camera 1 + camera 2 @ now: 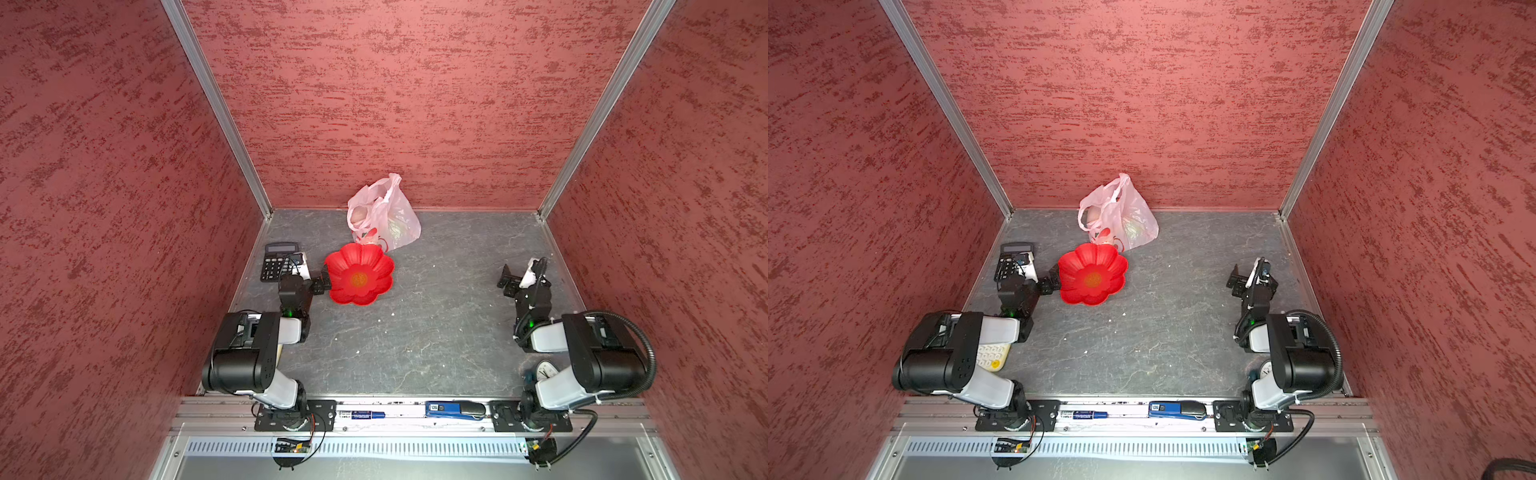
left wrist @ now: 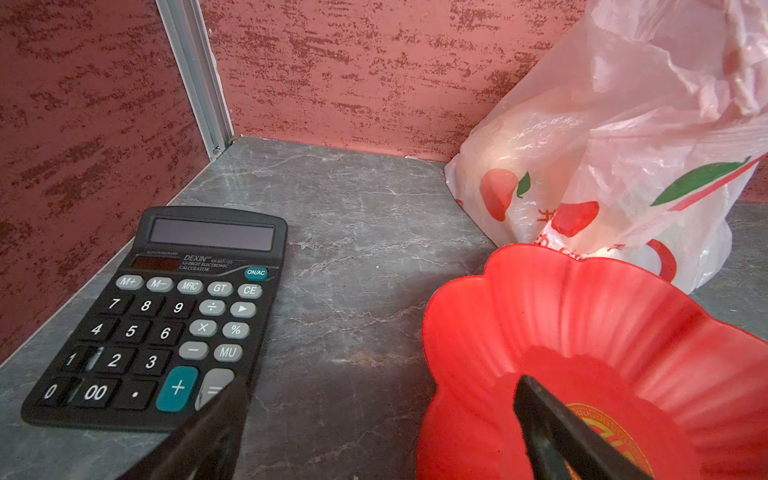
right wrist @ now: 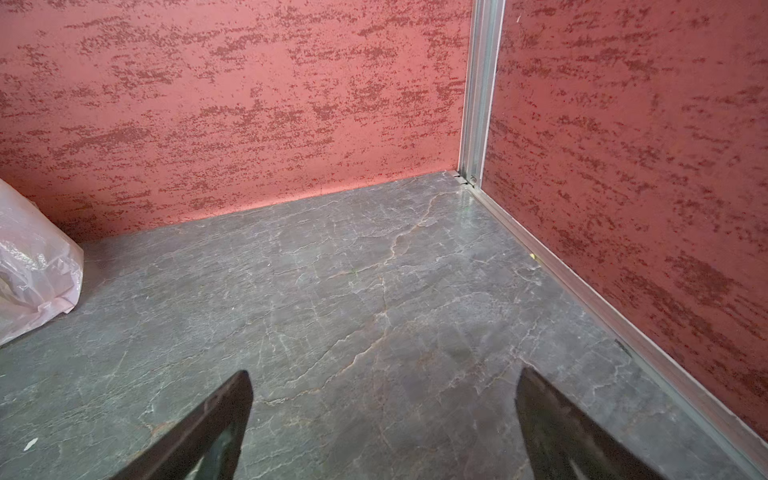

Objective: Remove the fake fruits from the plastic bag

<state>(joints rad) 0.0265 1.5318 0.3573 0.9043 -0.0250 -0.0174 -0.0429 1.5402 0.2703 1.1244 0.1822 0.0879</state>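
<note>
The left gripper (image 1: pixel 323 279) (image 1: pixel 1052 282) hangs low with its jaws spread wide and nothing between them. In the left wrist view (image 2: pixel 380 392) one finger (image 2: pixel 552 424) reaches over the bowl of the red dish (image 2: pixel 582 316) and the other (image 2: pixel 216 428) overlaps the near corner of the black calculator (image 2: pixel 166 311). Whether either finger touches what lies under it cannot be told.

The plastic bag (image 1: pixel 384 216) (image 1: pixel 1121 214) stands ahead of this gripper and off to its right, just past the far rim of the dish (image 1: pixel 376 259), whose edge appears to meet the bag's base. The bag (image 2: pixel 623 137) is upright and bulging, its handles up. The fake fruits (image 1: pixel 359 215) (image 1: pixel 1094 216) are inside it, showing through the film only as a cream lump and a dim greenish shape. None lies in the dish or on the table (image 1: pixel 415 332).

The right gripper (image 1: pixel 504 279) (image 1: pixel 1235 279) is also opened wide and empty, above bare table. From it the bag lies ahead and well away to its left. In the right wrist view (image 3: pixel 384 380) only a crinkled corner of the bag (image 3: pixel 37 270) shows. The calculator (image 1: pixel 276 262) sits just to the left of the left gripper.
</note>
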